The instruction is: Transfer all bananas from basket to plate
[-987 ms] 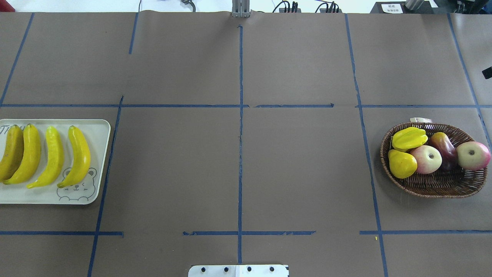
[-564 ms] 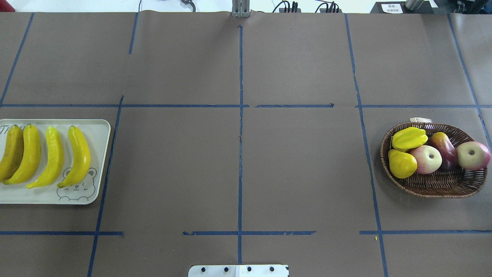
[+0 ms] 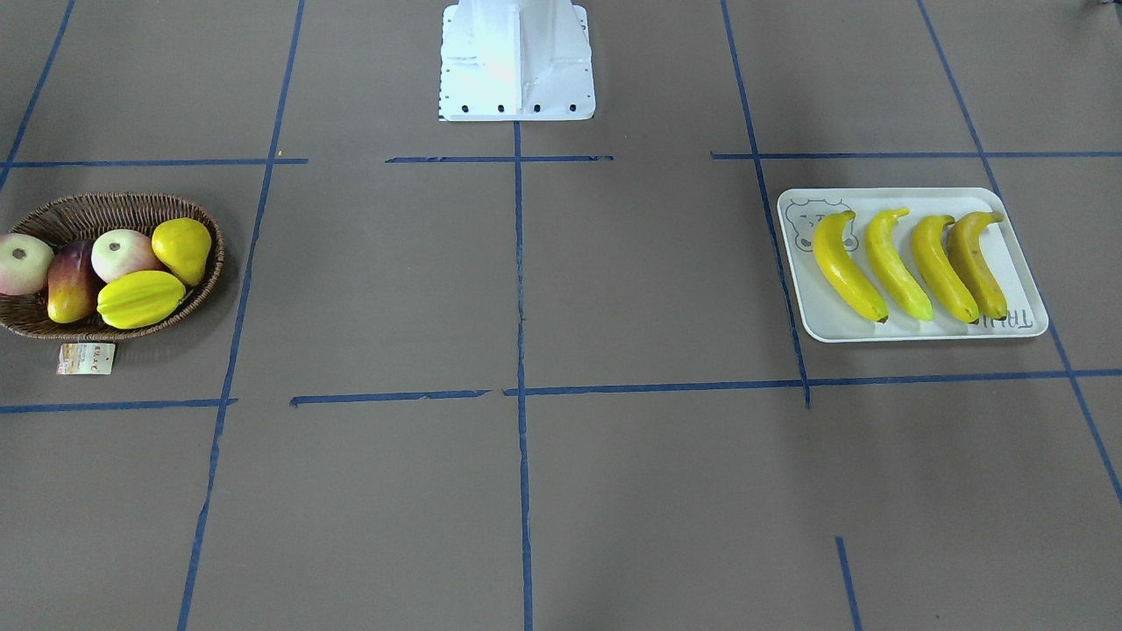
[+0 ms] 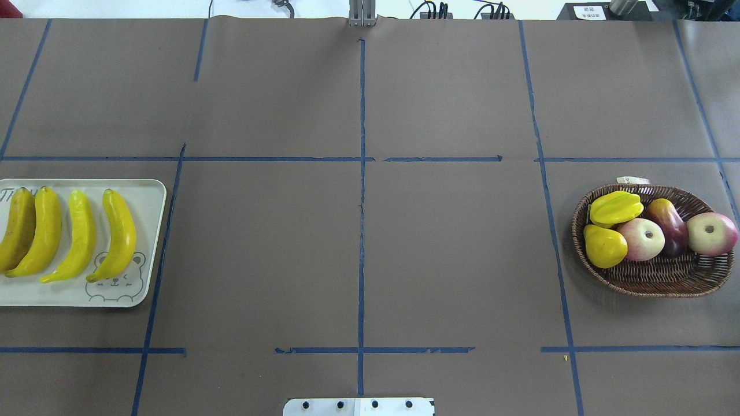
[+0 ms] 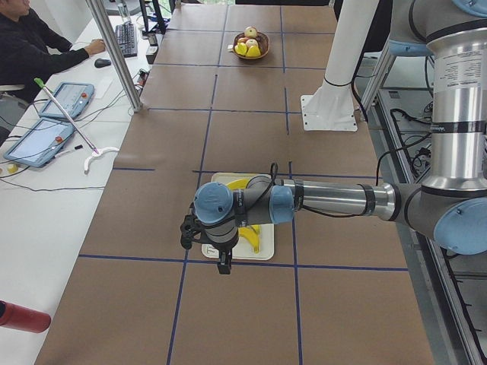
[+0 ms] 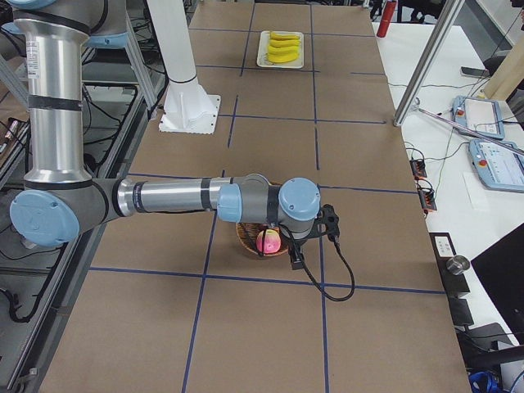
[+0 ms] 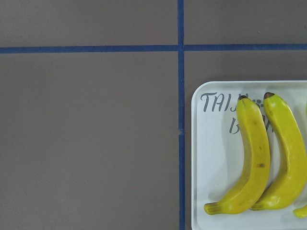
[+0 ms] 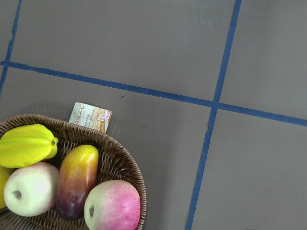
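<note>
Several yellow bananas (image 4: 118, 234) lie side by side on the pale plate (image 4: 147, 196) at the table's left, also seen from the front (image 3: 846, 263) and in the left wrist view (image 7: 254, 158). The wicker basket (image 4: 653, 283) at the right holds no banana. The left gripper (image 5: 223, 265) hangs above the plate's outer end; it shows only in the left side view, so I cannot tell whether it is open or shut. The right gripper (image 6: 295, 262) hangs above the basket's (image 6: 248, 242) outer side; it shows only in the right side view, so I cannot tell its state either.
The basket holds a star fruit (image 4: 615, 208), a yellow pear (image 4: 604, 247), two apples (image 4: 640, 239) and a dark red-yellow fruit (image 4: 668, 225). Its paper tag (image 3: 86, 358) lies on the table. The robot base (image 3: 517, 61) stands at mid table. An operator (image 5: 30, 46) sits beside the table.
A small dark part at the right edge of the overhead view has gone out of sight. The bananas, plate and basket have not moved.
</note>
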